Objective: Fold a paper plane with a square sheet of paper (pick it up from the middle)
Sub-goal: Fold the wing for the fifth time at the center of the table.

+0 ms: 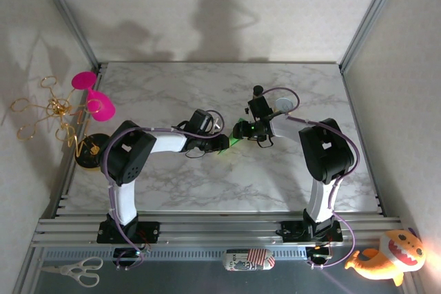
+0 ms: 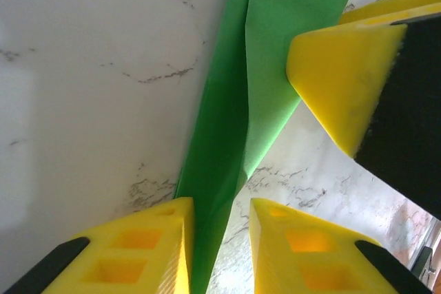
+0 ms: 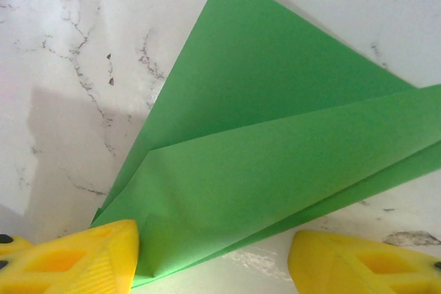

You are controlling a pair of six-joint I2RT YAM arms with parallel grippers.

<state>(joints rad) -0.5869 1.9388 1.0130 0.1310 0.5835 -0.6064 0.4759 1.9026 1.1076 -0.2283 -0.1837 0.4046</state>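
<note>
The left gripper [image 2: 220,211], jaws narrowly open, straddles the folded green paper [image 2: 227,135] on the table [image 2: 89,101] while the right gripper [image 3: 213,235] stands partly open astride it, holding nothing; close off the crease and you could crumple or skew the fold.

The tabletop [image 1: 207,184] has a white marble pattern with grey veins. Off its left edge a gold wire stand [image 1: 48,111] of looping rings leans by the wall, with a bright pink plastic piece [image 1: 93,94] just beside it and a round black base [image 1: 89,151] below. Along the near aluminium rails [image 1: 220,226] lie pale-handled scissors [image 1: 72,270] at the left, a small striped pouch [image 1: 248,261] in the middle, and an orange toothy plush toy [image 1: 386,258] at the right.
</note>
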